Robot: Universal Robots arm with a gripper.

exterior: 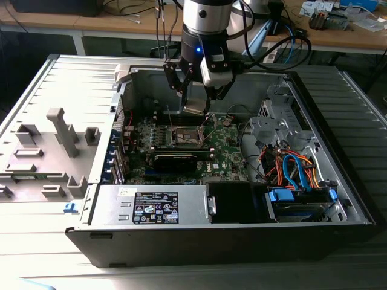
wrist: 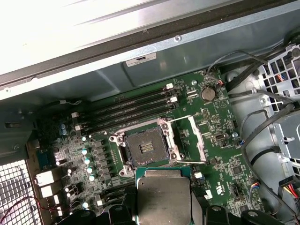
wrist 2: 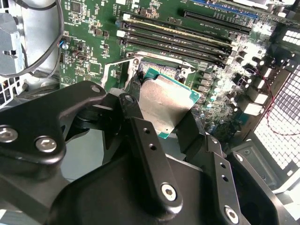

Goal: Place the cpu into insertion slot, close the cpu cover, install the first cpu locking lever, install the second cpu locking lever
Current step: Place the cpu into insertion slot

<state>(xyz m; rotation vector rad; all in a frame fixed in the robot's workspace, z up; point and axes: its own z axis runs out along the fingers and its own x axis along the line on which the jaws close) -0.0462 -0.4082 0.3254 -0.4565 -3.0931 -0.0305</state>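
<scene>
Second wrist view: the end effector grips the cpu by its edges, just over the open insertion slot. If the chip comes down tilted or shifted, it may jam.

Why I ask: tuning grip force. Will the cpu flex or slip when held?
Probably stiff: the cpu shows a flat metal face, unbent in the gripper. Likely light: thin, and small beside the green board. Perhaps slippery: it is held only by its narrow edges.
</scene>
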